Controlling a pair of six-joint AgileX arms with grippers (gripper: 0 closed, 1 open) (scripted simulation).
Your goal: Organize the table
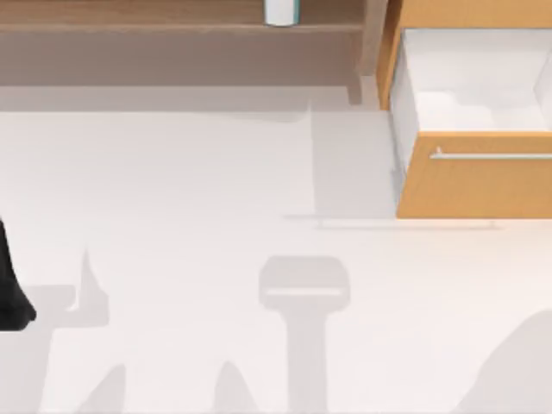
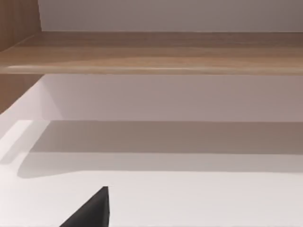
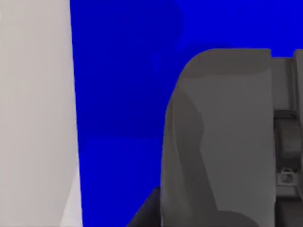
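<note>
The off-white table (image 1: 190,190) spreads across the top view with nothing lying on its open surface. At the table's far left edge a black part of my left arm (image 1: 10,293) pokes in. In the left wrist view a black tip of my left gripper (image 2: 90,212) hangs over the table (image 2: 199,203), facing the wooden shelf. In the right wrist view a dark tip of my right gripper (image 3: 147,210) sits at the edge, in front of a grey moulded body (image 3: 222,137) and a plain blue background.
A brown wooden shelf (image 1: 155,26) runs along the back, with a white and teal cylinder (image 1: 281,10) standing on it. At the back right an orange-wood drawer unit (image 1: 474,177) stands pulled open, white inside, with a silver bar handle (image 1: 492,156). Grey arm shadows fall across the front.
</note>
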